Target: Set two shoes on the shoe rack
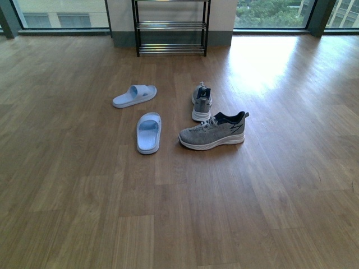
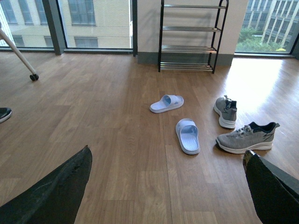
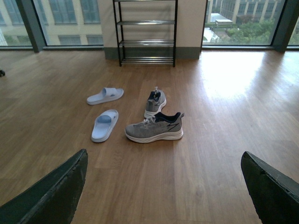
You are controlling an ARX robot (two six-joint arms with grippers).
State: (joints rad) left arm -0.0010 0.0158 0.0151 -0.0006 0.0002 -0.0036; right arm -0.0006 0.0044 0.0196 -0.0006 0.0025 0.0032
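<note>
No shoe is picked up yet, so the step in hand looks like the first reach. The left claw (image 2: 167,154) hangs above the brown wood-plank floor (image 1: 280,196) with its dark fingers spread wide and nothing between them. The right claw (image 3: 164,154) is spread and empty too.

I would steer clear of the two pale blue rubber slides (image 1: 149,133) lying on the left. Just right of them is the pair to take. The farther grey knit sneaker with a thick white sole (image 1: 202,101) points its heel toward the robot. The nearer grey knit sneaker (image 1: 213,131) lies side-on, with its toe toward the slides. It is the easier first pick: come down over the navy-lined collar, close across the heel or the firm sole, and lift level. The knit upper will likely give under pressure.

Both sneakers stand upright on their soles, close together but apart, grey-white laces tied. The black metal shoe rack with silver bars (image 1: 171,25) stands well beyond them against the wall, its visible tiers bare.
</note>
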